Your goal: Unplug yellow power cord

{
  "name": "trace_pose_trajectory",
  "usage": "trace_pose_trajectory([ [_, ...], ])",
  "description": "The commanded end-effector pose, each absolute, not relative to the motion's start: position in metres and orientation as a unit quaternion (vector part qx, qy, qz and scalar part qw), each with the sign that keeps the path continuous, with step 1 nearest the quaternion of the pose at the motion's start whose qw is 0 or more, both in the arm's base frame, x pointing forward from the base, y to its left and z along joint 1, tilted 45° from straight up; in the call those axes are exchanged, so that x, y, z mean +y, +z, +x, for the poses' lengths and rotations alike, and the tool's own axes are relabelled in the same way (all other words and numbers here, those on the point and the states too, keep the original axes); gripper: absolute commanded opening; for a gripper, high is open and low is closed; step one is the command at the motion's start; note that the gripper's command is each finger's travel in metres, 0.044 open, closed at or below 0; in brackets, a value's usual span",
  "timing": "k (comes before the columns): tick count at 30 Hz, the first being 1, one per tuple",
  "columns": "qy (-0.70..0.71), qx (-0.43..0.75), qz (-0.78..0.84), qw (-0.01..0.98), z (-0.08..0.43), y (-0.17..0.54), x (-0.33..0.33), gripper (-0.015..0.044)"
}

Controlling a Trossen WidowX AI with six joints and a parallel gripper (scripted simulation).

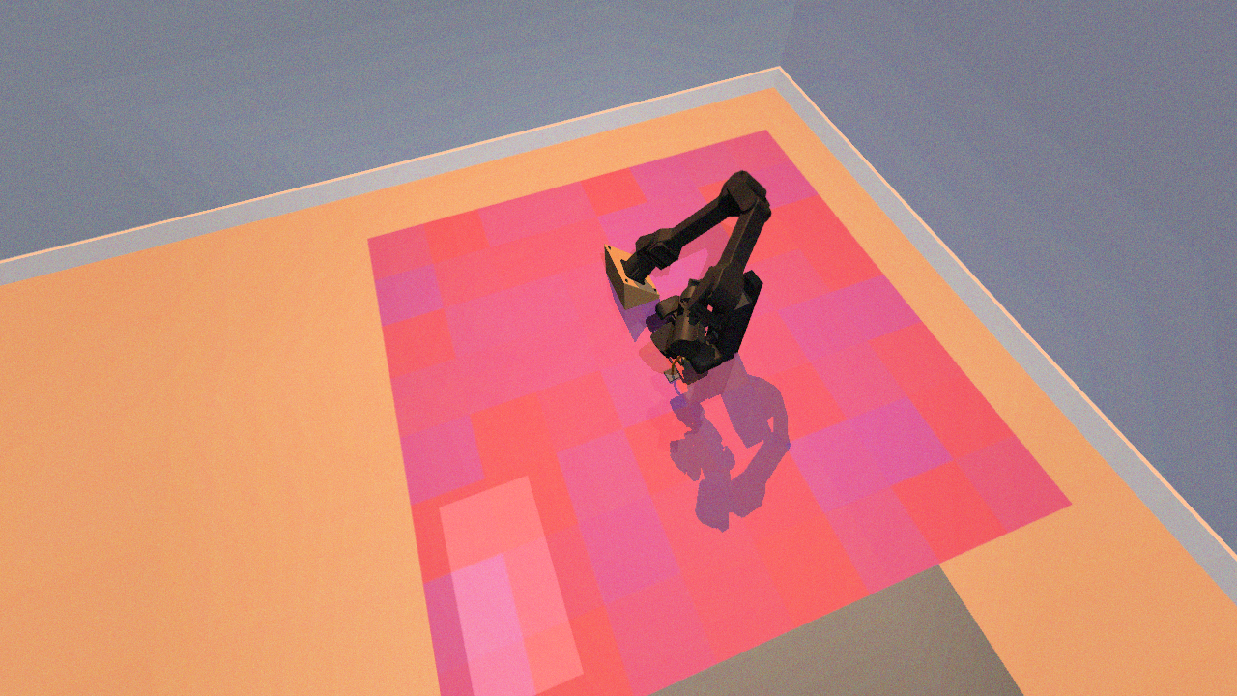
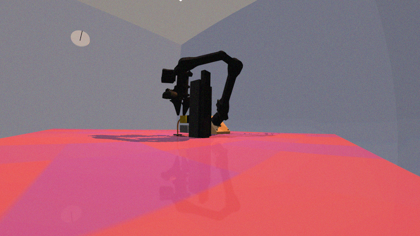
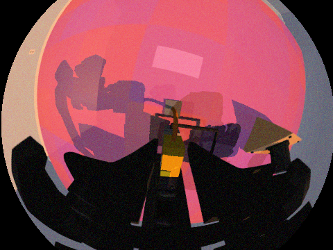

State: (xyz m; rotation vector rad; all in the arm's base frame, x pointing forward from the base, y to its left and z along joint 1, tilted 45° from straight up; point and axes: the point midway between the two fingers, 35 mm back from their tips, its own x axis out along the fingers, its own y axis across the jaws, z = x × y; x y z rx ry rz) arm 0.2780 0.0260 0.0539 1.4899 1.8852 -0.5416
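Your black two-fingered jaws (image 2: 181, 112) stood partly open, gripping nothing, just above the one boxy yellow plug (image 2: 183, 119) seated in the one upright black power strip (image 2: 200, 105). Descending off-centre, you risked a fingertip striking the plug top or snagging its single thin orange-brown cord (image 2: 178, 126).

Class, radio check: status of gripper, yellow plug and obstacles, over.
Gripper part open, empty, just above yellow plug. Plug seated in power strip. Strip close beside the fingers.
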Motion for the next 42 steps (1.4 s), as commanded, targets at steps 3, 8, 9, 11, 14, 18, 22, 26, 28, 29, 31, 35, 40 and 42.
trace_pose_trajectory([
  [3,-0.207,0.723,0.57,0.33,0.273,0.063,0.035,0.016],
  [8,-0.207,0.723,0.57,0.33,0.272,0.065,0.038,0.016],
  [9,-0.207,0.723,0.57,0.33,0.272,0.065,0.038,0.016],
  [11,-0.207,0.723,0.57,0.33,0.272,0.065,0.038,0.016],
  [14,-0.207,0.723,0.57,0.33,0.271,0.064,0.039,0.016],
  [18,-0.207,0.723,0.57,0.33,0.271,0.061,0.042,0.016],
  [22,-0.207,0.723,0.571,0.33,0.27,0.057,0.046,0.016],
  [26,-0.207,0.723,0.571,0.33,0.27,0.057,0.046,0.016],
  [28,-0.207,0.723,0.57,0.331,0.271,0.058,0.044,0.0134],
  [29,-0.207,0.723,0.57,0.331,0.271,0.058,0.044,0.0107],
  [31,-0.207,0.723,0.57,0.331,0.271,0.058,0.044,0.0055],
  [35,-0.207,0.723,0.57,0.331,0.271,0.058,0.044,0.0028],
  [40,-0.207,0.723,0.57,0.331,0.271,0.058,0.044,0.0],
  [42,-0.207,0.723,0.57,0.331,0.272,0.057,0.043,0.0],
])
